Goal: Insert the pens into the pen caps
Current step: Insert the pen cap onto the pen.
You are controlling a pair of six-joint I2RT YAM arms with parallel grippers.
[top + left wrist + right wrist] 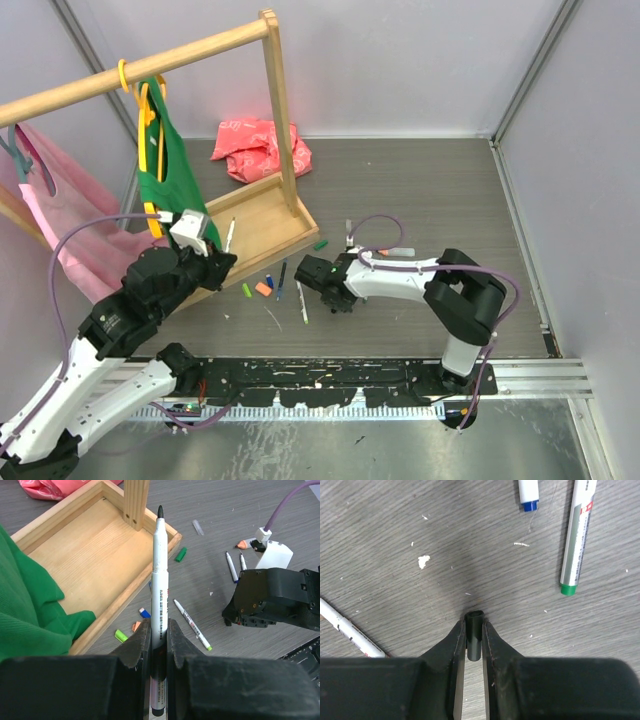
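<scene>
Clamping a black-tipped pen (159, 575) by its barrel, the left gripper (159, 630) points its tip toward twelve o'clock in the wrist view, past the rim of the wooden tray (125, 600). The top view shows that pen only as a thin sliver. The right gripper (474, 629) pinches a black pen cap (474, 645) down at the counter (395, 555), hidden from above. A green-ended pen (576, 540) lies at one o'clock of it.

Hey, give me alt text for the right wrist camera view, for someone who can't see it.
The right pincer is shut on a short black pen cap, its open end pointing away, over a grey wood-grain table. A green-ended pen and a blue-ended pen lie beyond it; another white pen lies at lower left.
</scene>
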